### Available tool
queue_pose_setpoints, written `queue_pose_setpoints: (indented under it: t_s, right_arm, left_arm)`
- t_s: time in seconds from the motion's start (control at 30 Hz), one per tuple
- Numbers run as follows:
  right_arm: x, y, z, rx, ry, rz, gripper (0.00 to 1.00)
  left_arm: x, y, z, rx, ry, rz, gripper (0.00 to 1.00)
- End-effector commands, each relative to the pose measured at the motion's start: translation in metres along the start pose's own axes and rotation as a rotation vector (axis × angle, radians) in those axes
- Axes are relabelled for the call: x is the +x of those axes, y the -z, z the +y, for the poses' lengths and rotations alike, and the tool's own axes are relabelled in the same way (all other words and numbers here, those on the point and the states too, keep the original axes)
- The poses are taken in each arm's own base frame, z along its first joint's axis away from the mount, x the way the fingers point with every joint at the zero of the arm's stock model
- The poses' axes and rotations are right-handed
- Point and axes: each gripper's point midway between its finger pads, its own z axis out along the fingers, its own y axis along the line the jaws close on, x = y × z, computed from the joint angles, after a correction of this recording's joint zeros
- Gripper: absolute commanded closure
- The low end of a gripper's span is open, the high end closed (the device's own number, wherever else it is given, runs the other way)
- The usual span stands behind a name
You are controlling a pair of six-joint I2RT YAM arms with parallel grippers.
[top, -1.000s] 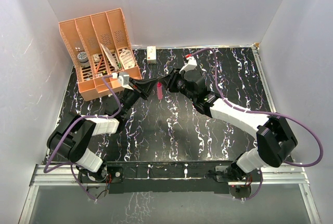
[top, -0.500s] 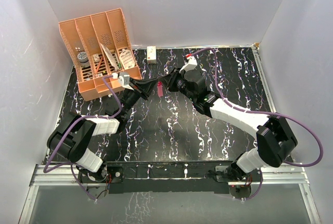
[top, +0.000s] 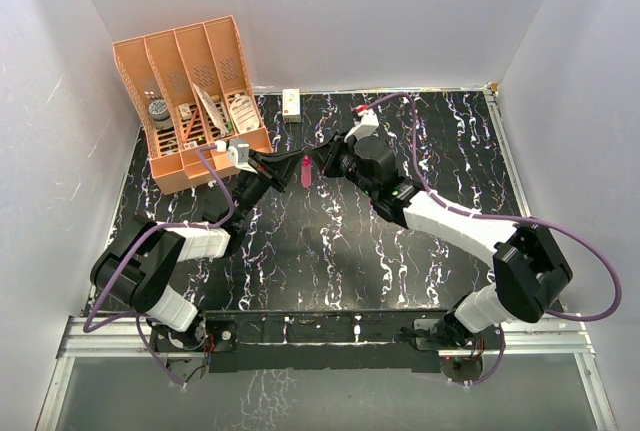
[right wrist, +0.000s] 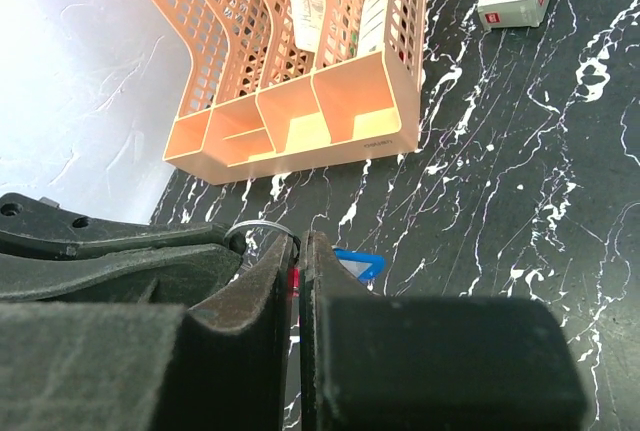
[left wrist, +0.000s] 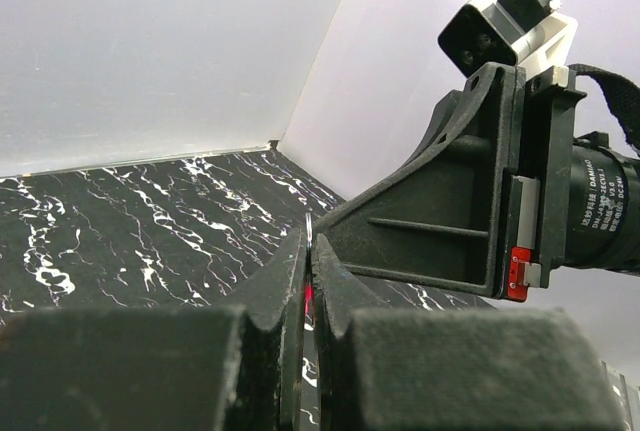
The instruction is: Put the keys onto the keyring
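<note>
Now, keyring (top: 304,173): red, held up between the two hands, over the middle of the counter (top: 330,251), toward its far edge.
Long way: runs far to near in the top view.
Left hand (top: 292,164): pinched shut on the keyring from the left.
Right hand (top: 315,162): pinched shut too, with red showing between its fingers.
Blue key (right wrist: 358,263): just beside the right hand's tip.
Nearer hand: neither, I think; both touch the keyring.

Right end effector (right wrist: 298,256) now tight on keyring (top: 305,171).
</note>
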Motion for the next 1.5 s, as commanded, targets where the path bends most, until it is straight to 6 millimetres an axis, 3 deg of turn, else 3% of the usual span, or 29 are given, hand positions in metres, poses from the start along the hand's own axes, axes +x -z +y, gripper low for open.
queue_pose_setpoints:
  t_s: [0.0, 0.2, 0.43, 0.77, 1.03, 1.23, 1.47]
  right_arm:
    - [-0.049, 0.009, 0.003, 0.015, 0.031, -0.179, 1.00]
    - [-0.052, 0.011, 0.001, 0.014, 0.058, -0.201, 1.00]
    - [-0.060, 0.016, 0.001, 0.022, 0.085, -0.232, 1.00]
    - [-0.072, 0.015, 0.013, 0.022, 0.092, -0.202, 1.00]
    - [-0.074, 0.014, 0.014, 0.055, 0.106, -0.152, 1.00]
    - [-0.074, 0.017, 0.013, 0.071, 0.123, -0.127, 1.00]
    - [-0.076, 0.019, -0.006, 0.173, 0.242, -0.097, 1.00]
  left_arm:
    - [-0.054, -0.006, -0.033, 0.122, -0.045, -0.197, 0.98]
    - [-0.052, -0.009, -0.033, 0.132, -0.039, -0.190, 0.76]
    - [-0.053, -0.006, -0.032, 0.118, -0.058, -0.183, 0.68]
    - [-0.012, -0.018, -0.032, 0.185, -0.140, -0.040, 0.55]
    - [0.028, -0.030, -0.027, 0.136, -0.277, 0.054, 0.51]
    - [0.024, -0.037, -0.018, 0.054, -0.342, 0.000, 0.47]
    - [0.027, -0.036, -0.013, 0.023, -0.348, 0.007, 0.47]
